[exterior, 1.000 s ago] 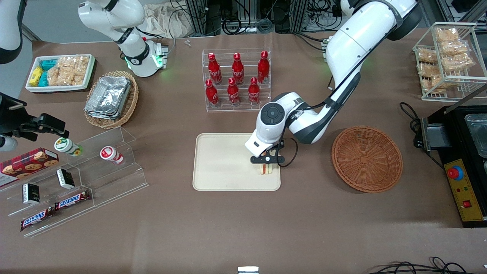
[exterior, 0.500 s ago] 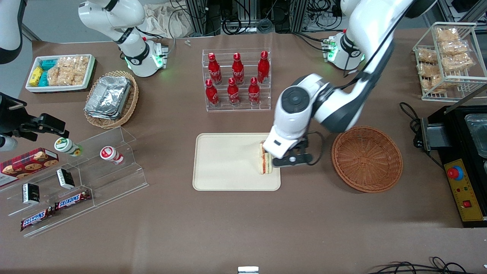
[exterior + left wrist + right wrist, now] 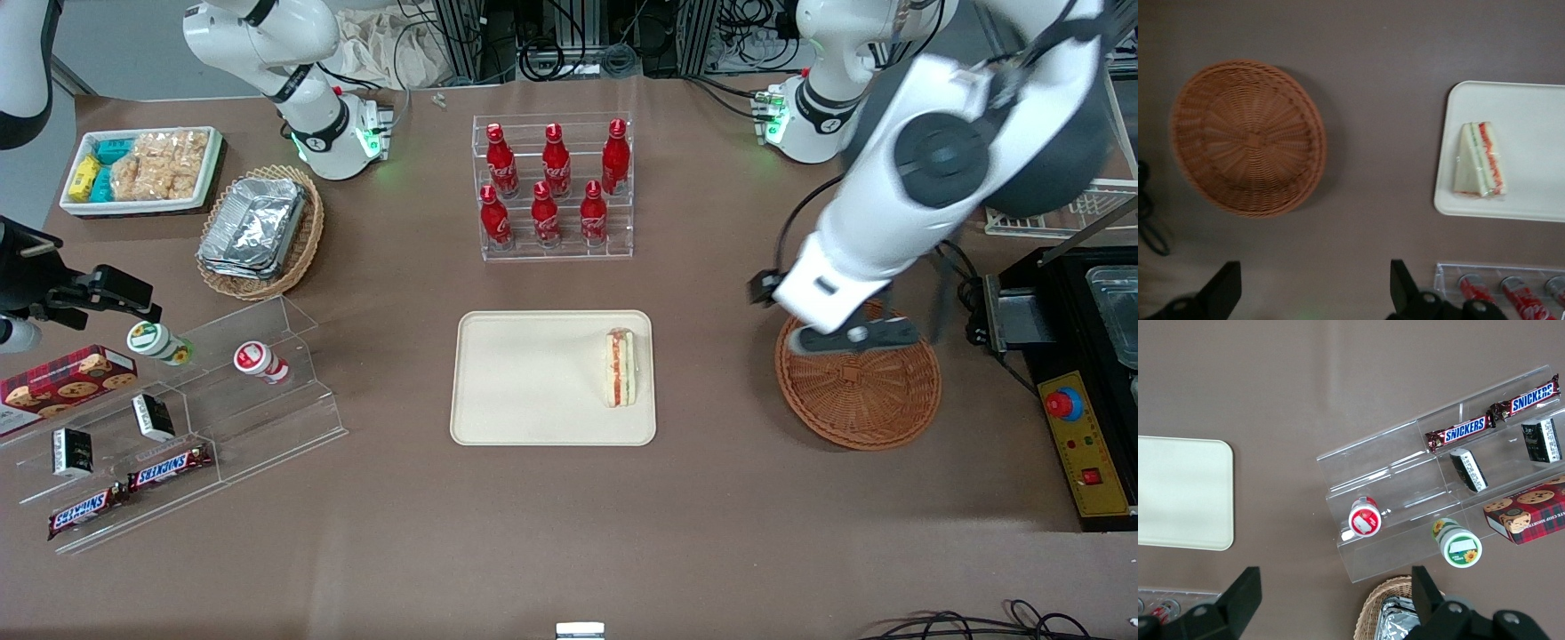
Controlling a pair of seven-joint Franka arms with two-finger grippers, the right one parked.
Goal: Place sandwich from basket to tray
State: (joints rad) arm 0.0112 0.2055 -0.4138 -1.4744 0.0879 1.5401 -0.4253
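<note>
Front view, swept from the parked arm's end of the tabletop [image 3: 551, 533] to the working arm's.

White bin of snacks [image 3: 140, 169], farther from the camera. Tan wicker basket with foil containers [image 3: 260, 233] in it. Clear stepped stand [image 3: 191, 418] nearer the camera, holding two small cups, dark packets, Snickers bars; cookie box [image 3: 62, 380] at its edge.

Bottle rack [image 3: 553, 188] with six red bottles, mid-table, farther from the camera than the tray.

Tray [image 3: 533, 378] in the middle. Sandwich [image 3: 620, 367] rests in it, at the end toward the basket, cut edge with red and green layers showing. Nothing touches it. Wrist view shows the same: sandwich [image 3: 1479, 161] inside the tray [image 3: 1531, 133] rim.

Bare tabletop between tray and basket [image 3: 859, 382]. Basket holds nothing; wrist view confirms an empty weave [image 3: 1248, 137].

Tool [image 3: 853, 335] hangs above the basket's edge farther from the camera, well apart from the sandwich. Its fingers [image 3: 1223, 293] stand wide apart with nothing between them.

Wire rack of snack bags [image 3: 1049, 133] and a black machine [image 3: 1080, 382] at the working arm's end.
</note>
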